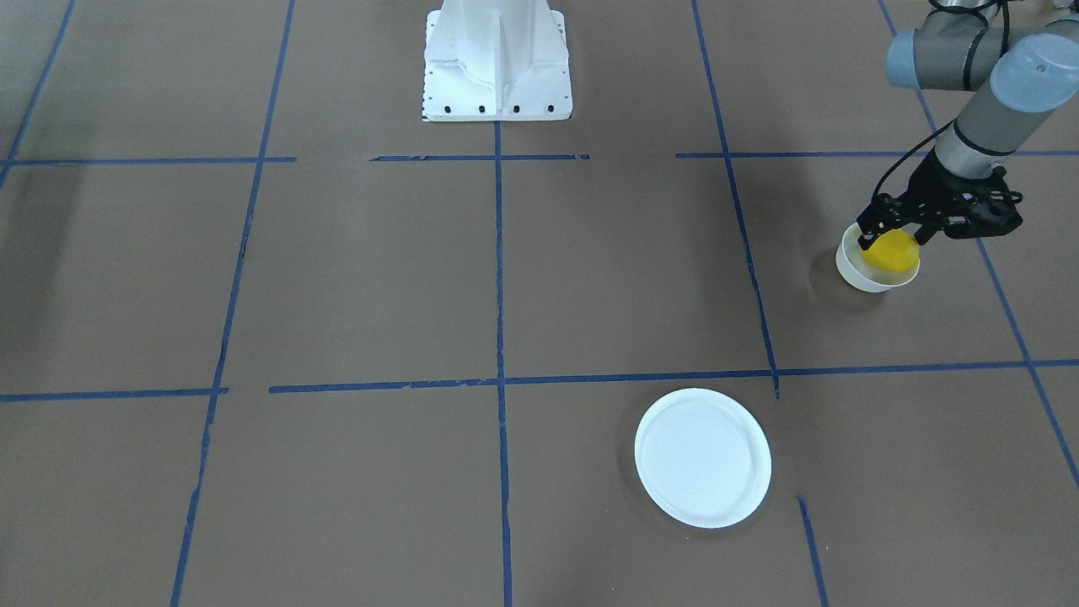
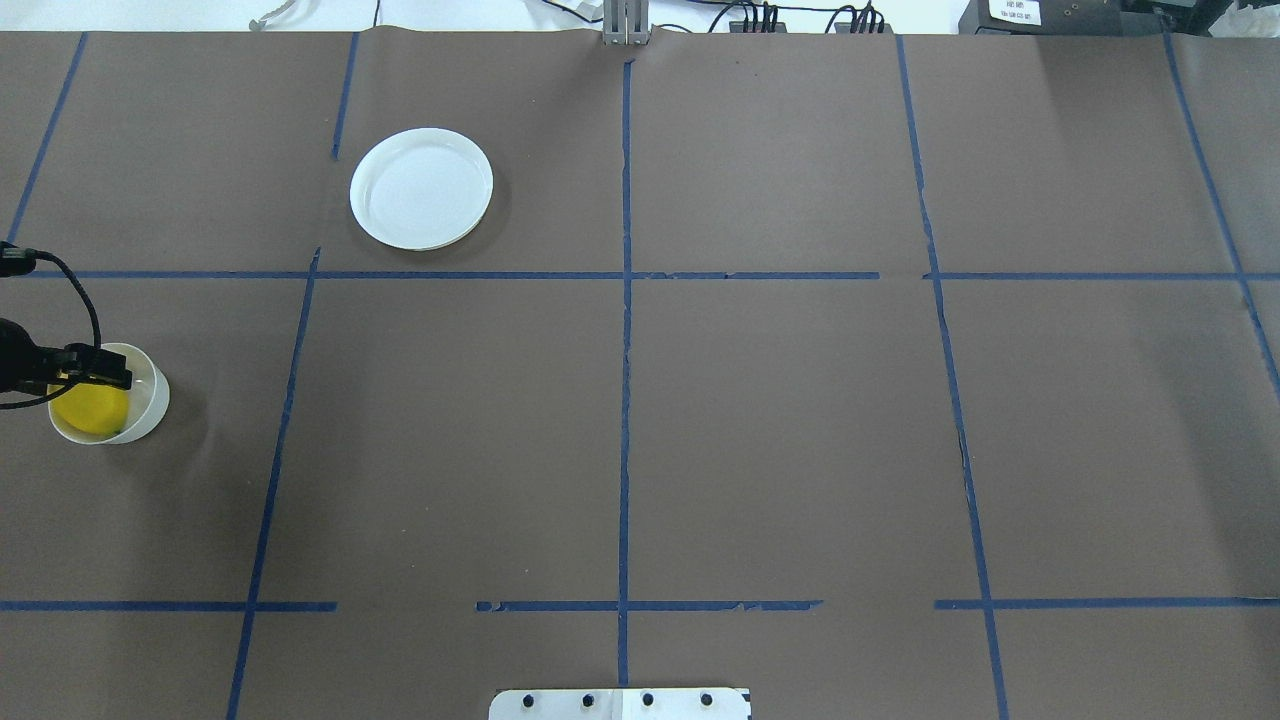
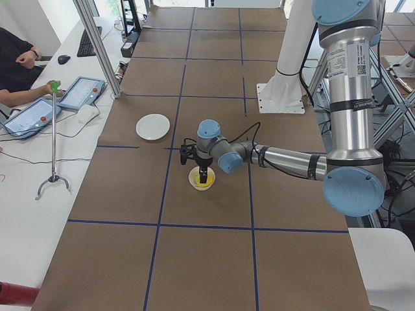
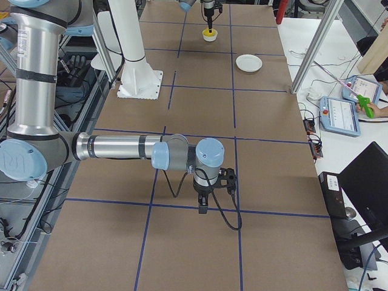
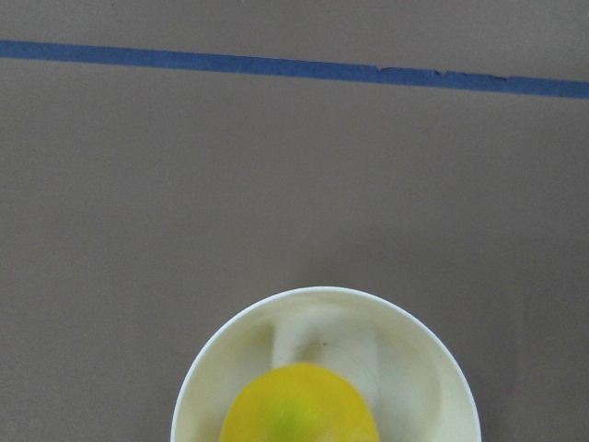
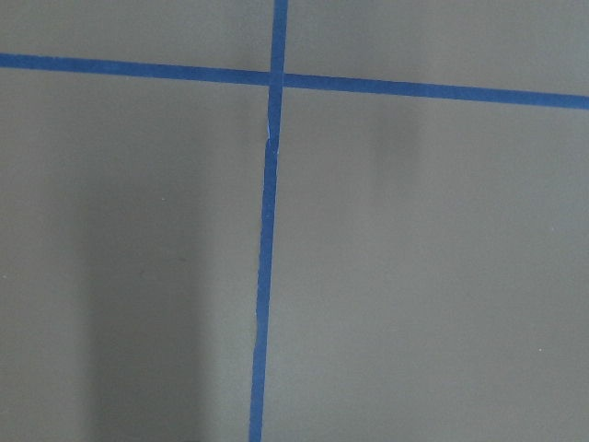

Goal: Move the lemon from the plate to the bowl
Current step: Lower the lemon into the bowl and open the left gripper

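A big table covered in brown paper [image 1: 379,270] fills the room's middle, and thin blue tape lines [image 1: 499,278] cut it into squares. The robot's white metal base [image 1: 497,59] stands at the far edge of the table in the view that faces the robot.

In that view a small deep white bowl [image 1: 856,274] sits far off to the right, on the robot's own left side. A small bright yellow lemon [image 1: 893,251] is down inside the bowl, and its top pokes up above the rim. The black left gripper [image 1: 893,239] hangs right over the bowl. One finger is on each side of the lemon, but the gripper is open and not holding the lemon.

The flat round white plate [image 1: 702,458] lies nearer to that camera and more to the middle, well apart from the bowl. It has nothing on it.

The left wrist camera looks straight down at the bowl and the lemon, with one blue line beyond them.

The right gripper [image 4: 203,209] hangs high over the paper at the other end of the table, close to a blue line. It shows only from the side, so I cannot tell if its fingers are apart or together.
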{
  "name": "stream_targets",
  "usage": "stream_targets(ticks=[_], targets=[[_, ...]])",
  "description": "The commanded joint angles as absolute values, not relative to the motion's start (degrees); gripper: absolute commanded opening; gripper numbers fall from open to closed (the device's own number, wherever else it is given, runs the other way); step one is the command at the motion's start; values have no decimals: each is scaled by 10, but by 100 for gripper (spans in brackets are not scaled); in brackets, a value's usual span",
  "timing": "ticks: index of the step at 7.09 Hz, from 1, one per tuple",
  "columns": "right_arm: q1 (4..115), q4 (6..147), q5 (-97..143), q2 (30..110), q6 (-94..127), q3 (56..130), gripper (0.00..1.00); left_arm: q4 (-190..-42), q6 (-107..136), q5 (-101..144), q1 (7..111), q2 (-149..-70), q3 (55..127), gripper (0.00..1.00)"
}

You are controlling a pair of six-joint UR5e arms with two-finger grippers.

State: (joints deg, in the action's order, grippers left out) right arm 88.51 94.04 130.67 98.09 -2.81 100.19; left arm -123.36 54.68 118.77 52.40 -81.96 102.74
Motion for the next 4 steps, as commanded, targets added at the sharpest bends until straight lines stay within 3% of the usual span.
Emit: stream_targets(ticks=[1, 4], targets=[[885, 940, 1306, 981, -28, 1002, 100, -1225, 528, 1203, 526, -820, 1049, 100], [885, 940, 1306, 981, -28, 1002, 100, -1095, 309, 1247, 610, -851, 1065, 100]])
